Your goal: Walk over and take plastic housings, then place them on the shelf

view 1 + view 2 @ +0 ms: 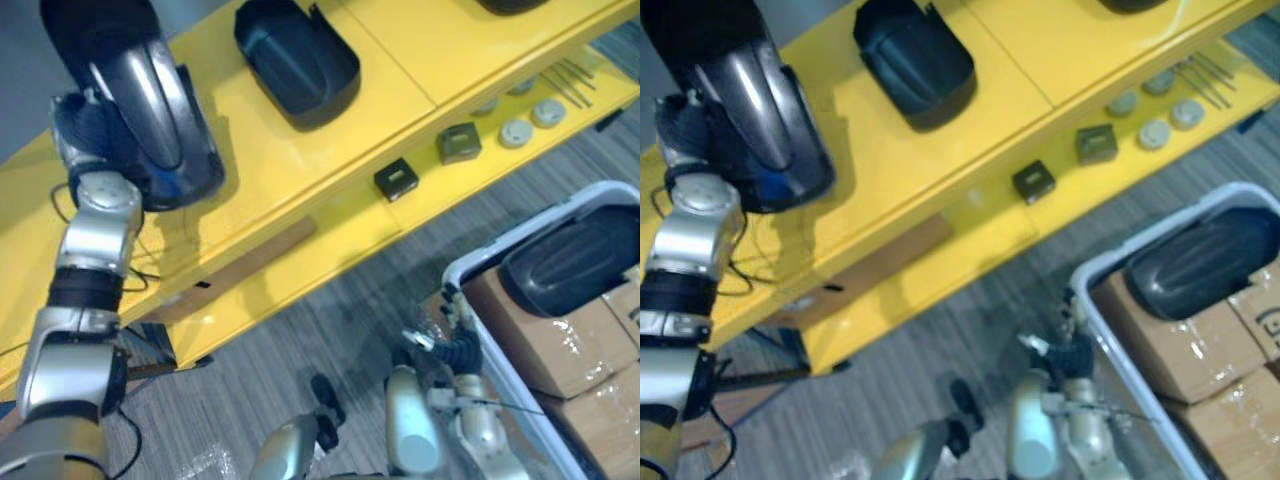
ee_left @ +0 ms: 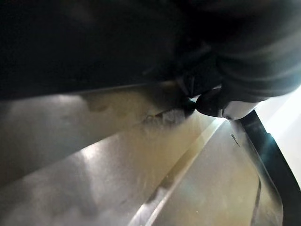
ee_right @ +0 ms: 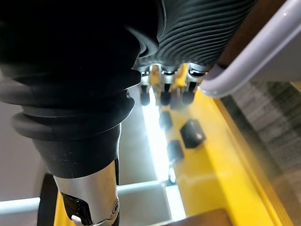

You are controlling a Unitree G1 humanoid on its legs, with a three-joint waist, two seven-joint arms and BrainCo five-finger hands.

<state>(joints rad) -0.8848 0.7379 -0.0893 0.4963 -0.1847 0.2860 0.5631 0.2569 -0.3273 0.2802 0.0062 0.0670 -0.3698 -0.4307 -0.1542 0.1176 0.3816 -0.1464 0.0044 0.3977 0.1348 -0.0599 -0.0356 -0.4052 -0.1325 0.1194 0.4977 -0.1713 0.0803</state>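
Plastic housing (image 1: 150, 95), dark, glossy and rounded like a shell, is held just above the yellow shelf (image 1: 290, 170) by the left hand (image 1: 82, 128). That hand's fingers are closed on it. A second housing (image 1: 297, 62) lies well to that hand's right. A third housing (image 1: 575, 262) rests on cartons (image 1: 545, 345) in the white bin (image 1: 458, 266), just beside the right hand (image 3: 163, 94), which hangs relaxed and empty. The carton print is too small to read.

Glossy housing (image 1: 150, 105) in left hand, matte housing (image 1: 297, 62) on yellow shelf (image 1: 400, 50) — third housing (image 1: 575, 262) in white bin (image 1: 512, 385).

Soft glare across the yellow shelf (image 1: 400, 60)
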